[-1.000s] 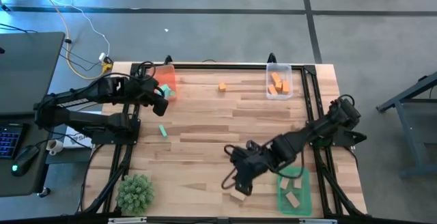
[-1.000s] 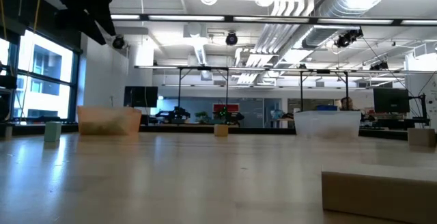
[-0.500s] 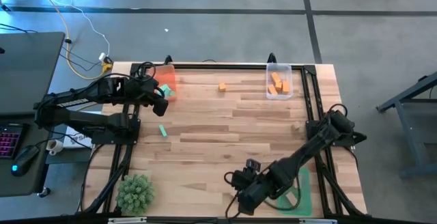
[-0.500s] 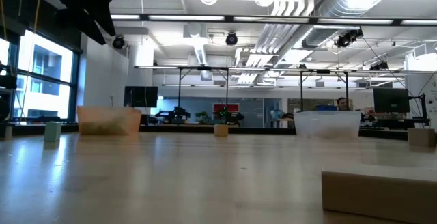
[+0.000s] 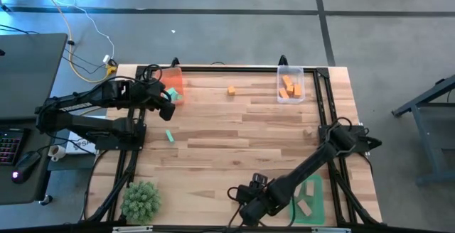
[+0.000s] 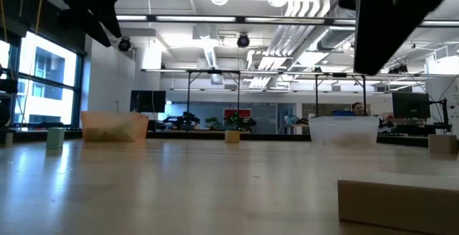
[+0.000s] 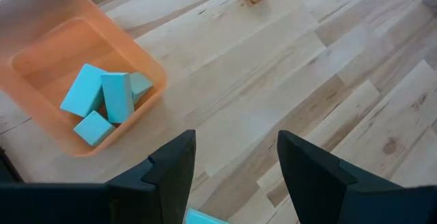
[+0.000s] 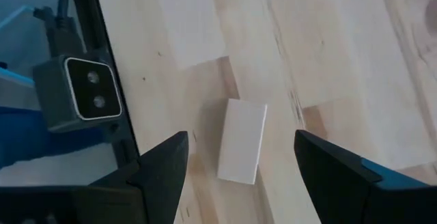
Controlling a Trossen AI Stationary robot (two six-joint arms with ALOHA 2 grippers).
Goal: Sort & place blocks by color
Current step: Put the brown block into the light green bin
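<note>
I count teal blocks (image 7: 102,104) already in the orange tray (image 7: 41,39), orange ones in the clear tray (image 5: 291,84), tan ones in the green tray (image 5: 316,208). Left out: a teal block (image 5: 169,136), an orange block (image 5: 232,89), and a tan block (image 8: 242,141) at the near edge. My right gripper (image 8: 239,162) hovers wide open above it (touching nothing); the left gripper (image 7: 232,166) waits open near the orange tray.

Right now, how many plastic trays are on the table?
3: orange tray beside the left arm, clear tray holding orange blocks, green tray partly under the right arm.
</note>
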